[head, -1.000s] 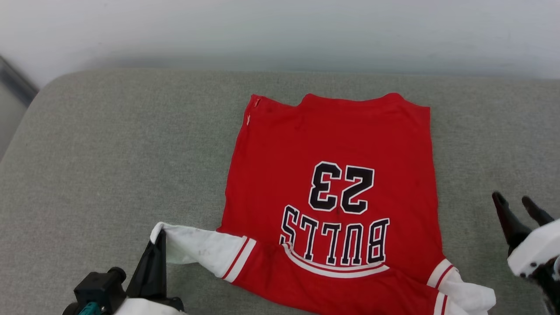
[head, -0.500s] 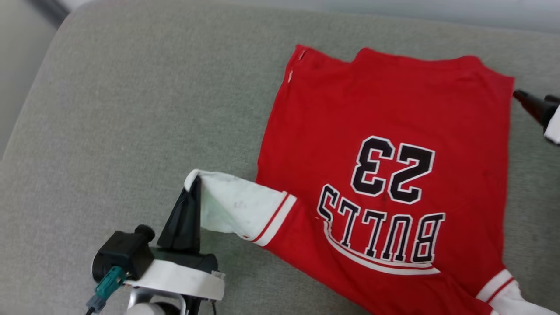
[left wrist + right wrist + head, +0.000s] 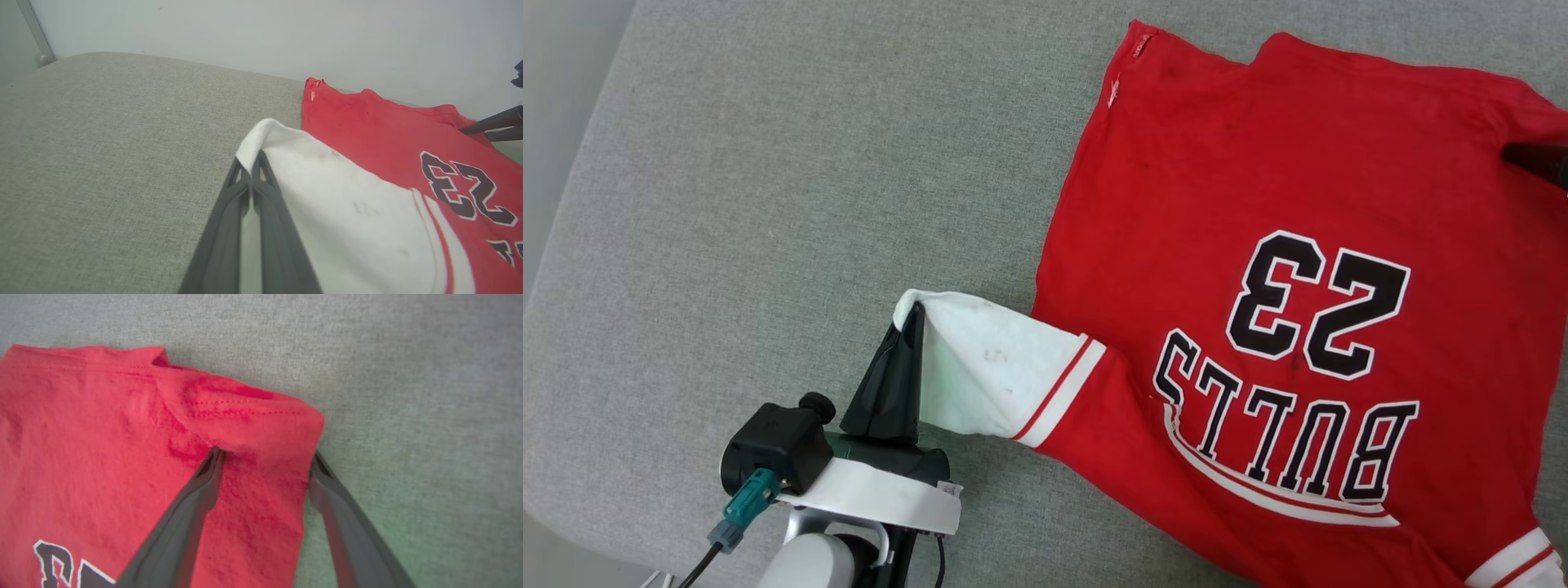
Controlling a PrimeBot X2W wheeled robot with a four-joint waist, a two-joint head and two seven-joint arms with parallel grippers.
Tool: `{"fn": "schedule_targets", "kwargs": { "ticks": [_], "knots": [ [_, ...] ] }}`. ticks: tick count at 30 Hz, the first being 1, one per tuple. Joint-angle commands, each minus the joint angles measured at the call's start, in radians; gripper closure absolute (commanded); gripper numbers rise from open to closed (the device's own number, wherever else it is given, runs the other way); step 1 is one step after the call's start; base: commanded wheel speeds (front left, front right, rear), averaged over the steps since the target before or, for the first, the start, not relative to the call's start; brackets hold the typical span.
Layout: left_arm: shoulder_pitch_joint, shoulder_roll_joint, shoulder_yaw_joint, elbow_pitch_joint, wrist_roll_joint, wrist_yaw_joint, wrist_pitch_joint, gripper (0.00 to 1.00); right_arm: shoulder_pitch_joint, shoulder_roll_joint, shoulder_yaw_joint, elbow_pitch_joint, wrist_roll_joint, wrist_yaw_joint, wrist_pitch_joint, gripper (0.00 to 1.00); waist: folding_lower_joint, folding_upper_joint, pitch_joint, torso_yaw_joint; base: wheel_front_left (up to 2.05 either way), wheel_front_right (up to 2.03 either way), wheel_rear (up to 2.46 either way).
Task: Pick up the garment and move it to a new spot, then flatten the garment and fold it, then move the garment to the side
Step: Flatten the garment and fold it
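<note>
Right hand (image 3: 266,454), spread, has reached red garment's (image 3: 1258,204) hem; left hand (image 3: 916,312) pinches white sleeve (image 3: 996,367)

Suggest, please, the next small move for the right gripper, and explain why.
Probably close the right gripper: its open fingers straddle a red corner of the garment, while the left gripper is shut on the white sleeve.

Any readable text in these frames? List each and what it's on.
"23": on the garment, black with white edge, upside down in the head view.
"BULLS": same garment, also upside down.
Seam tag: too small to read.
</note>
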State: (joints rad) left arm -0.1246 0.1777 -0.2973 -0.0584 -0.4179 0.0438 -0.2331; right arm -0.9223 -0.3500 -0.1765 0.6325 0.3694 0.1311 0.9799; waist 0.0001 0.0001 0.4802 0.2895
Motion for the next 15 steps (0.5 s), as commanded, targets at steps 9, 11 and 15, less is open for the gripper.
{"fn": "schedule_targets", "kwargs": {
  "ticks": [9, 11, 15],
  "knots": [
    [-0.013, 0.009, 0.007, 0.047, -0.015, -0.009, -0.006, 1.0, -0.012, -0.007, 0.058, -0.029, -0.024, -0.001, -0.002, 1.0, -0.0001, -0.0001, -0.04, -0.022, 0.0, 0.0, 0.0],
    [0.0, 0.012, 0.014, 0.053, -0.025, -0.006, -0.007, 1.0, -0.019, -0.026, 0.095, -0.058, -0.018, -0.001, -0.011, 1.0, -0.0001, -0.0001, -0.055, -0.035, 0.0, 0.0, 0.0],
    [0.024, 0.025, 0.027, 0.066, -0.031, 0.002, -0.005, 1.0, 0.004, -0.081, 0.162, -0.123, 0.006, -0.001, -0.01, 1.0, -0.0001, -0.0001, -0.099, -0.064, 0.0, 0.0, 0.0]
  ]
}}
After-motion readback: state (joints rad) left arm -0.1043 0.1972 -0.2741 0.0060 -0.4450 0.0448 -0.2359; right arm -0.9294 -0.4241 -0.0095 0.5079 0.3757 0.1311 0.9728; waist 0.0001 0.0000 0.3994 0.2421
